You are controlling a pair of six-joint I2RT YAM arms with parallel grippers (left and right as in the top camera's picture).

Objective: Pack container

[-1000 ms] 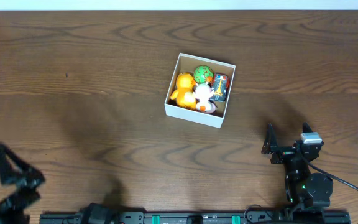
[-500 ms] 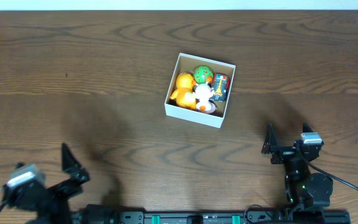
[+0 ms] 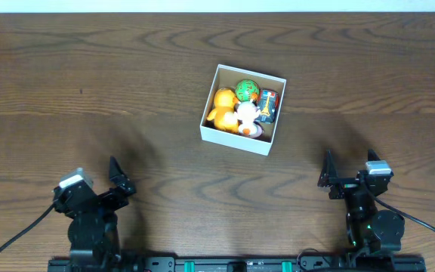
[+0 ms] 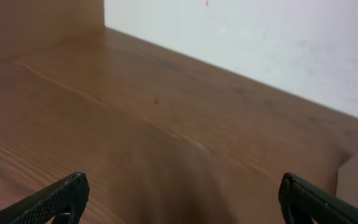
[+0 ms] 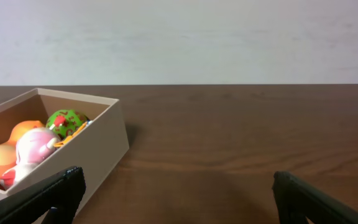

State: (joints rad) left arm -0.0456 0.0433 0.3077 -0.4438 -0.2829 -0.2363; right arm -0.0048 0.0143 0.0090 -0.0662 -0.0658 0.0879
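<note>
Left gripper (image 3: 95, 169) at 7 o'clock, right gripper (image 3: 349, 162) at 5: gape wide, hold nothing. Container (image 3: 232, 139) near centre of table (image 3: 89, 75), open wood all round; wall (image 5: 179, 37) beyond 12 o'clock edge.

The left gripper (image 3: 97, 181) and the right gripper (image 3: 350, 174) sit low at the near side, well apart. Both point forward with jaws spread wide, holding nothing.
</note>
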